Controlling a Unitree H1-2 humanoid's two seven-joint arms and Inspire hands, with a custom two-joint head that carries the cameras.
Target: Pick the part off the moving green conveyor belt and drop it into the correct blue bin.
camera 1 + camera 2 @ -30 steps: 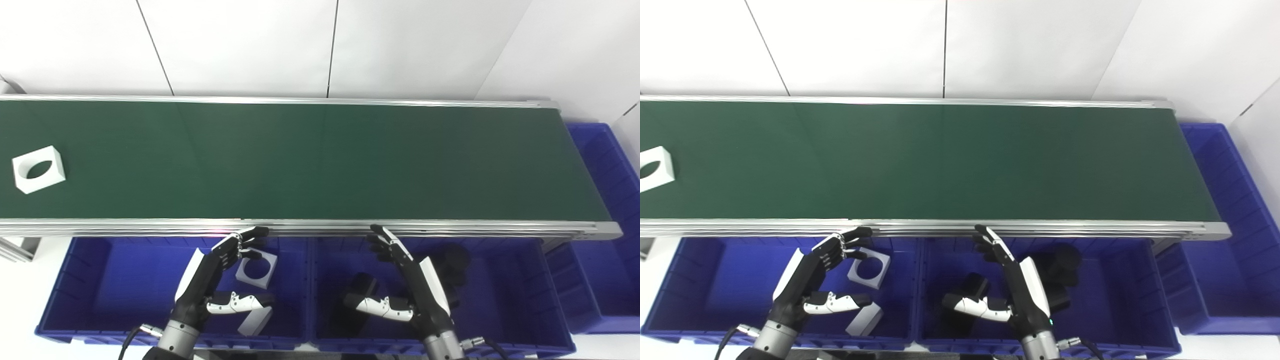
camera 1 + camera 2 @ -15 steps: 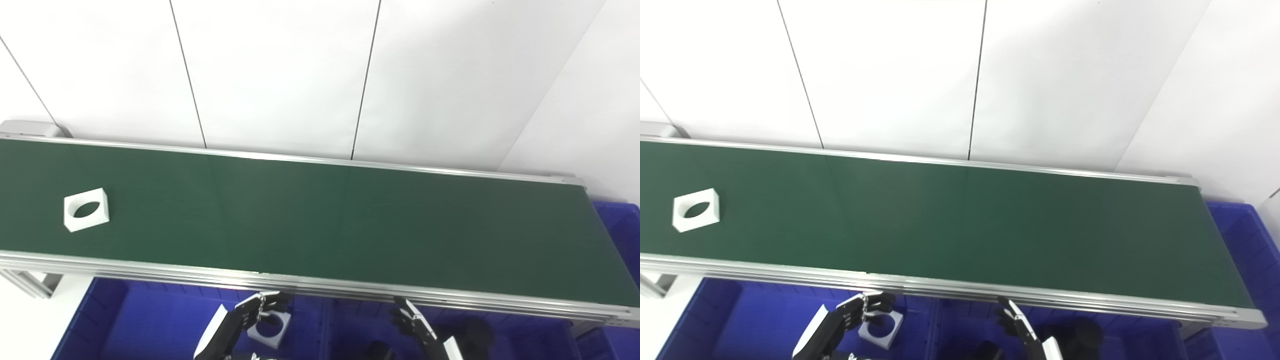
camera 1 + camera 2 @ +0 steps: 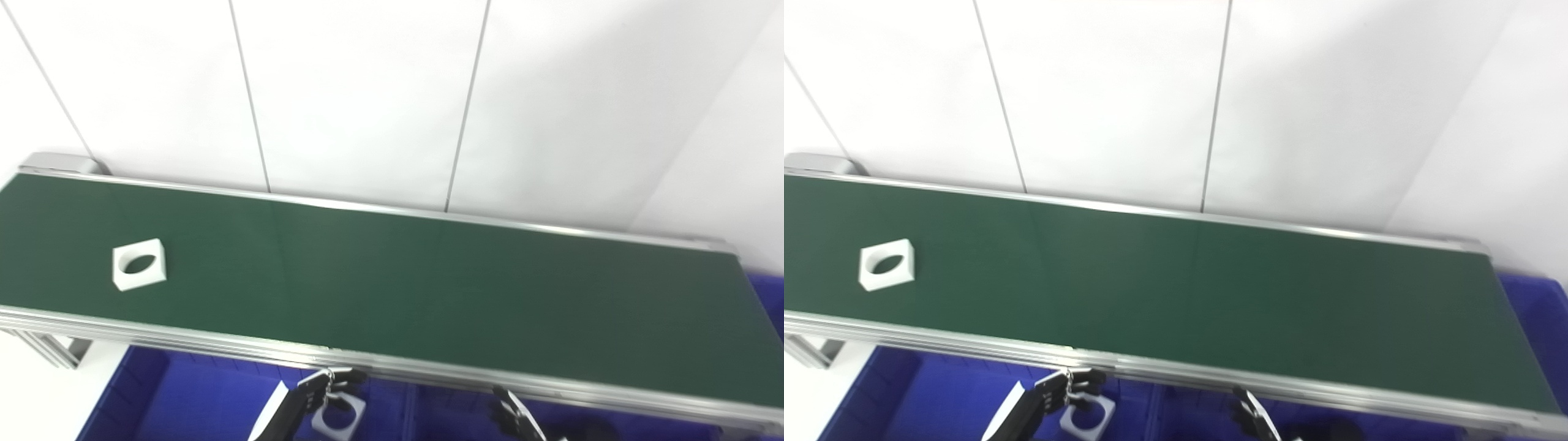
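A white square part with a round hole (image 3: pixel 139 264) lies on the green conveyor belt (image 3: pixel 392 282) at its left end; it also shows in the right eye view (image 3: pixel 887 264). My left hand (image 3: pixel 306 398) shows at the bottom edge over the left blue bin (image 3: pixel 184 404), fingers spread and holding nothing. Only the fingertips of my right hand (image 3: pixel 514 419) show at the bottom edge over the middle blue bin; its state is unclear. Both hands are below the belt's near rail and far from the part.
A white square part with a hole (image 3: pixel 339 416) lies in the left bin under my left hand. Another blue bin (image 3: pixel 1543 318) stands past the belt's right end. A white panelled wall stands behind the belt.
The camera has tilted up, so the hands and bins have slid to the bottom edge. The white part has travelled right along the belt.
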